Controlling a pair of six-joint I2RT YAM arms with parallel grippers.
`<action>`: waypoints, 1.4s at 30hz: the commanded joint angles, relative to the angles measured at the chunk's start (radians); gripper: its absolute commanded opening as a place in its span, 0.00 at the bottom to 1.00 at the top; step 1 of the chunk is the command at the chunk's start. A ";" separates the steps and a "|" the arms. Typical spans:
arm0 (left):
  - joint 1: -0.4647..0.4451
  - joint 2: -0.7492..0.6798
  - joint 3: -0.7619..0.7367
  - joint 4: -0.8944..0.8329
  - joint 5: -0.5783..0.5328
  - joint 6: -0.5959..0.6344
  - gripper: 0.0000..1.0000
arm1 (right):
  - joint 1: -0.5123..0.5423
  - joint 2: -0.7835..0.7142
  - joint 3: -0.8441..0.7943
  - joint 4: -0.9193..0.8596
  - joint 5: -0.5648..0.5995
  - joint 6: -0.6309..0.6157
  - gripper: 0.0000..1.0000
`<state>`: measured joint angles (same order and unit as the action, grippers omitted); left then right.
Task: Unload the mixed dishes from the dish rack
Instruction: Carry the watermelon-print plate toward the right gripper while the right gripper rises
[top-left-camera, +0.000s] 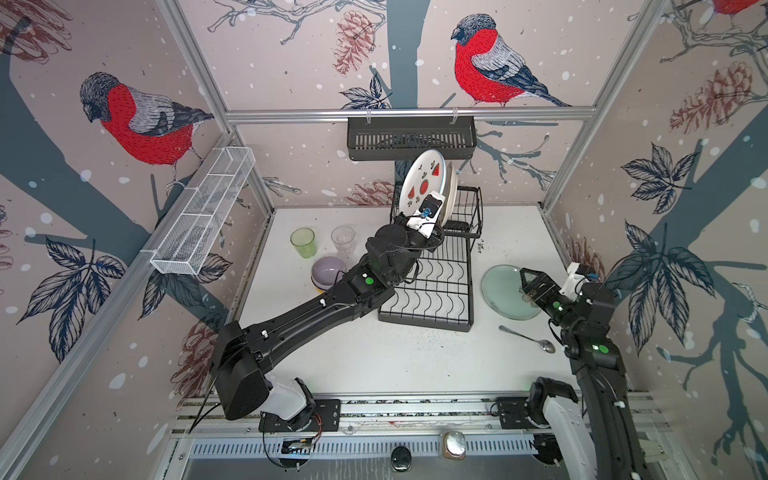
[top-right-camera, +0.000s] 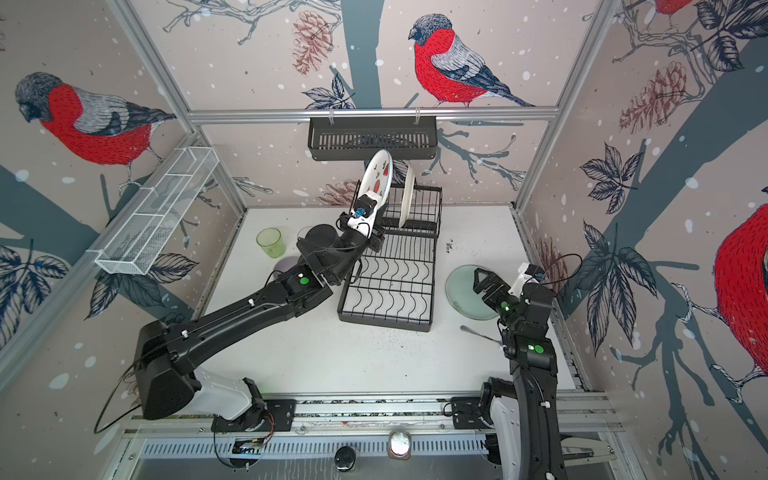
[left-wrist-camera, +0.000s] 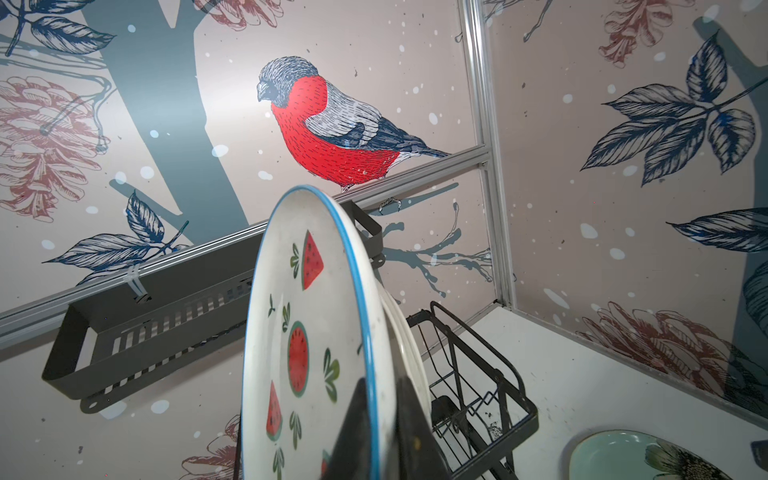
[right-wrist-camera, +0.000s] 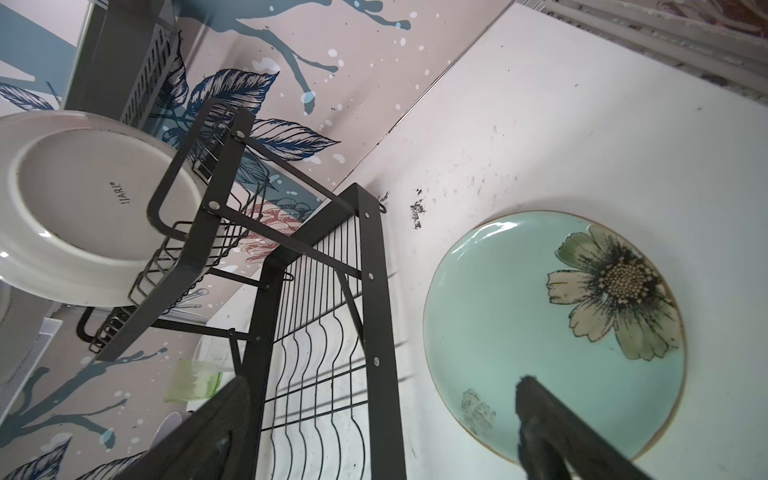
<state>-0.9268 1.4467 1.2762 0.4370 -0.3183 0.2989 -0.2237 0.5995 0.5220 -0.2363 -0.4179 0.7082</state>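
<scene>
**Clamping a blue-rimmed white ceramic plate with a watermelon pattern at the black wire two-tier dish rack**

Reaching to the upper centre of both top views, the left gripper has its two dark fingers pinched tight on the lower rim of the watermelon plate, one on the face and one on the back. The plate stands on edge, tilted, at the rack's raised tier. The wrist hides its bottom edge, so I cannot tell whether it sits in the wires. Just beside it on the right, a plain white round plate stands upright in the same tier.

Right of the rack, at mid-right in both top views, a pale green round plate with a painted flower lies flat on the white table. The right gripper hangs over that plate's right side with its fingers spread wide, grasping nothing. I cannot tell whether they touch the plate. Lower right of it lies a metal spoon.

Left of the rack, a green glass tumbler and a clear glass tumbler stand side by side. A lilac round bowl sits just below them, partly hidden by the left arm. At top centre, a dark slatted plastic shelf basket hangs on the rear wall.
</scene>
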 joint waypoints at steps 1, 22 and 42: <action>-0.029 -0.026 -0.015 0.159 0.014 0.049 0.00 | 0.004 -0.012 0.012 0.025 -0.059 0.036 1.00; -0.276 0.027 -0.094 0.223 -0.101 0.181 0.00 | 0.009 -0.215 0.124 0.129 -0.289 0.122 1.00; -0.352 0.094 -0.078 0.246 -0.137 0.218 0.00 | 0.011 -0.230 0.145 0.118 -0.312 0.117 1.00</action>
<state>-1.2728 1.5383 1.1801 0.5453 -0.4488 0.4965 -0.2150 0.3702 0.6559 -0.1562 -0.7055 0.8158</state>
